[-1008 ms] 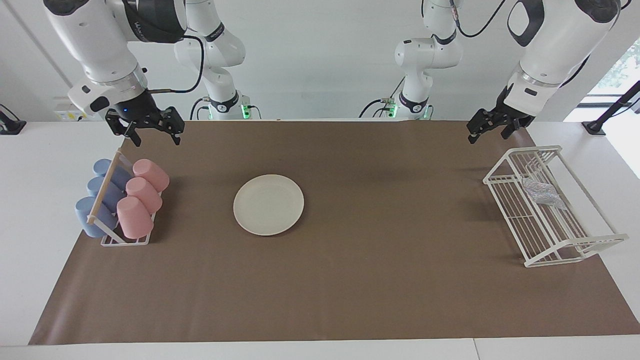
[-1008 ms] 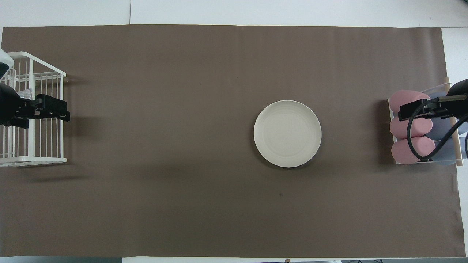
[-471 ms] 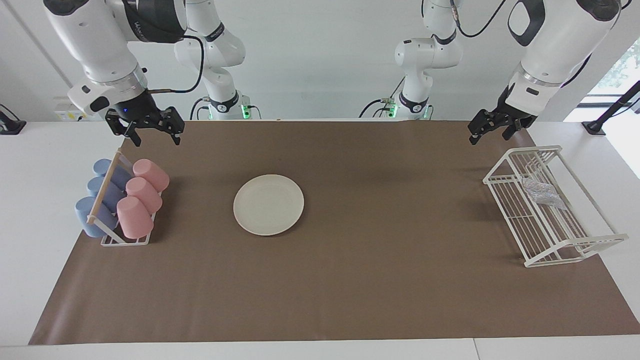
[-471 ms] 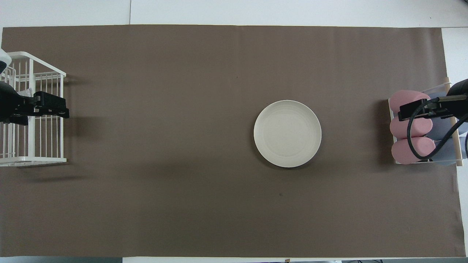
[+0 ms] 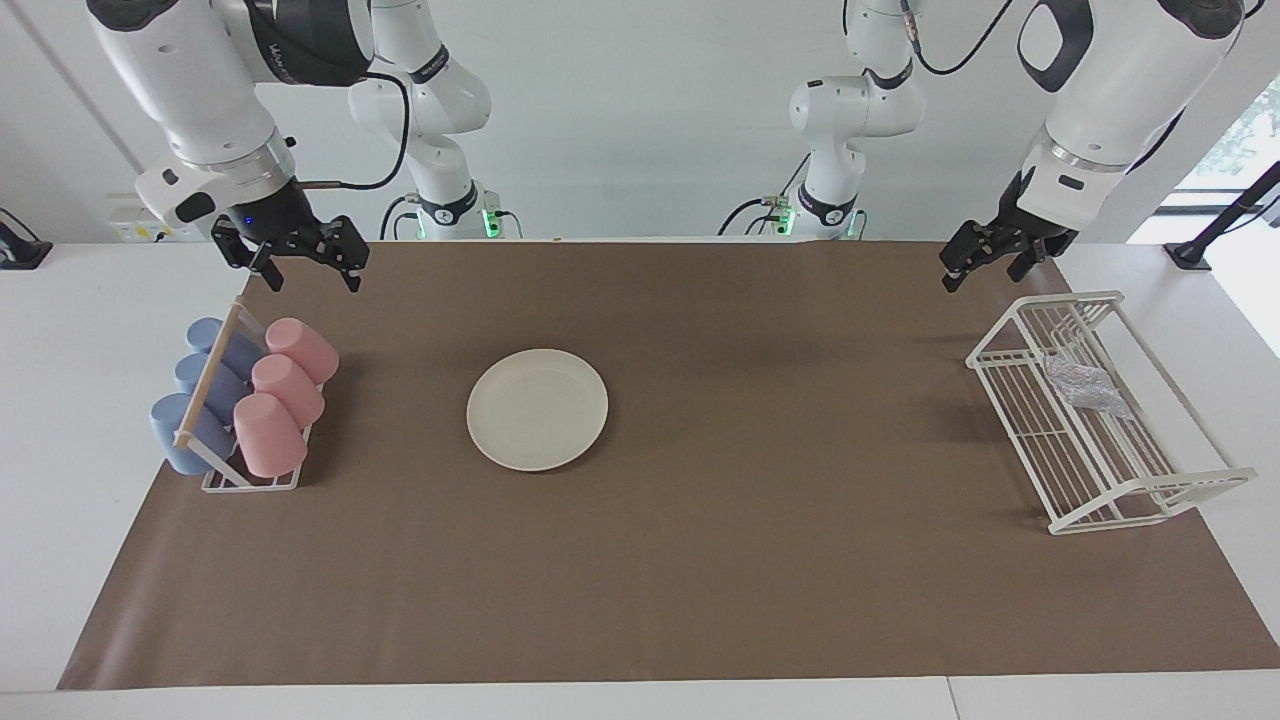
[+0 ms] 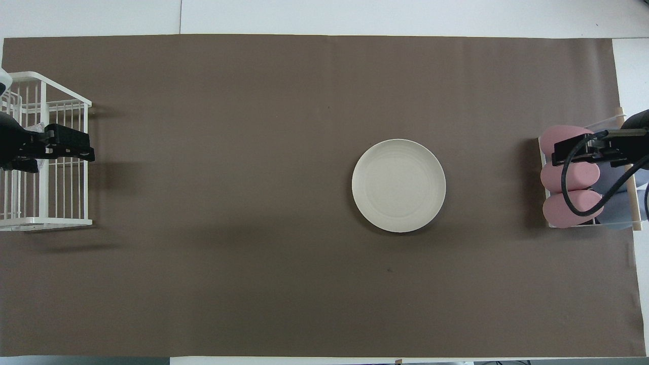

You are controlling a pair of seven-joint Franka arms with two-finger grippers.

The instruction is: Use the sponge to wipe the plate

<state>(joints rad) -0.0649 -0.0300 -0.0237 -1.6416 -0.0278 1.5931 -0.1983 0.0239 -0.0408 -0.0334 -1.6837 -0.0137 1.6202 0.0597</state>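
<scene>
The cream-white plate [image 5: 537, 409] [image 6: 399, 185] lies flat on the brown mat, toward the right arm's end of the table. The silvery sponge [image 5: 1085, 388] rests inside the white wire rack [image 5: 1152, 498] [image 6: 50, 221] at the left arm's end. In the overhead view the left gripper hides most of the sponge. My left gripper [image 5: 985, 278] [image 6: 71, 144] hangs open in the air above the rack's robot-side end, well clear of the sponge. Over the cup holder, my right gripper [image 5: 313, 283] [image 6: 573, 150] stands open and holds nothing.
A small holder with pink cups [image 5: 270, 435] [image 6: 568, 177] and blue cups [image 5: 175, 430] lying on their sides sits at the right arm's end. The brown mat [image 5: 750, 560] covers most of the white table.
The left gripper has barely moved. The right gripper has barely shifted. Plate and sponge have not moved.
</scene>
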